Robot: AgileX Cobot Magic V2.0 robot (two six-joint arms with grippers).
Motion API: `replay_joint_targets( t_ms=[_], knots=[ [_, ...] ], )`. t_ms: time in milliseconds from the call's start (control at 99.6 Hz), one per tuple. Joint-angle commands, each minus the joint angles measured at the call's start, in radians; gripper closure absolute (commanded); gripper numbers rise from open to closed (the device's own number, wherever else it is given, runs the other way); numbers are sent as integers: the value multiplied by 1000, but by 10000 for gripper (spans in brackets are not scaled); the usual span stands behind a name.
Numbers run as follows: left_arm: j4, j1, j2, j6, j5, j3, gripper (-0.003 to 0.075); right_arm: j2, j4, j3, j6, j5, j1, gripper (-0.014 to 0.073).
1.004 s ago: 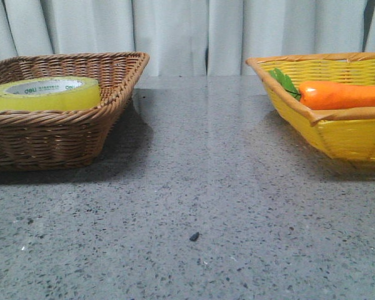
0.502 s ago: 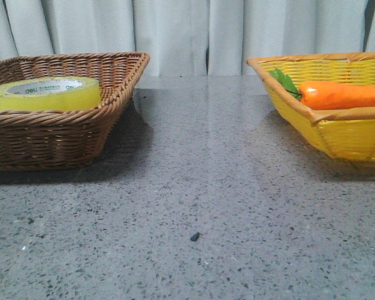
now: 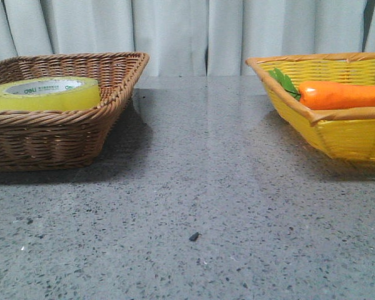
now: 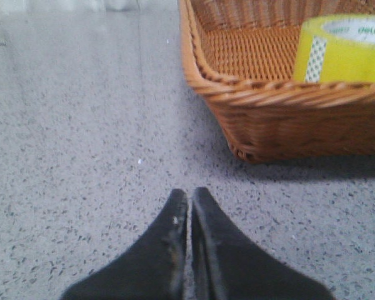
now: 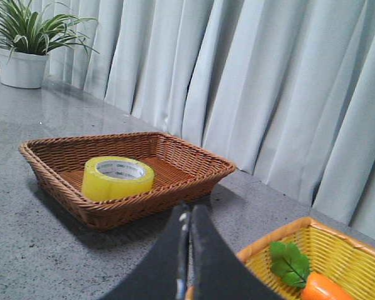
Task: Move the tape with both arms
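**Control:** What can you read from where you sit?

**Me:** One word only. The tape (image 3: 44, 93) has "deli" in green on its white core; the smaller print beside it is too fine for me. I see no other writing.

**Control:** Where is the roll?

**Me:** Lying flat inside the brown wicker basket (image 3: 81, 134), toward the side of it nearer the yellow basket (image 3: 350, 134). Nothing grips it.

**Control:** Claws?

**Me:** My left gripper (image 4: 189, 203) has its two black fingers pressed together, holding nothing, over the grey stone table (image 3: 200, 187) just outside a corner of the brown basket. My right gripper (image 5: 189, 212) is likewise closed and empty, near the yellow basket's rim and well apart from the brown basket.

**Control:** Room to move?

**Me:** A wide bare stretch of table lies between the brown basket and the yellow one. The brown basket's walls flare outward and rise about level with the top of the roll. Pale curtains (image 3: 175, 34) hang beyond the table's far edge.

**Control:** Count, please.

**Me:** One roll, two baskets, one orange carrot (image 3: 340, 95) with green leaves in the yellow basket, one potted plant (image 5: 26, 47) far beyond the brown basket, two grippers.
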Motion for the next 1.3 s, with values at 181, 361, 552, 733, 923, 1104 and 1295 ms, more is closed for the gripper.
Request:
replay_joint_targets(
  t_ms=[181,361,552,733,923,1104,1295],
  knots=[
    [-11,0,-29,-6,-54,9,741,10,-11,-25,2,-80,-1,652],
    [-11,0,-29,-6,-54,9,741,10,-11,-25,2,-80,-1,652],
    [-11,0,-29,-6,-54,9,741,10,-11,-25,2,-80,-1,652],
    [-11,0,-29,-6,-54,9,741,10,-11,-25,2,-80,-1,652],
    [-11,0,-29,-6,-54,9,741,10,-11,-2,2,-96,-105,652],
    [-11,0,-29,-6,-54,9,741,10,53,83,2,-215,-328,652],
    [-11,0,-29,-6,-54,9,741,10,175,229,2,-423,-584,652]
  ],
)
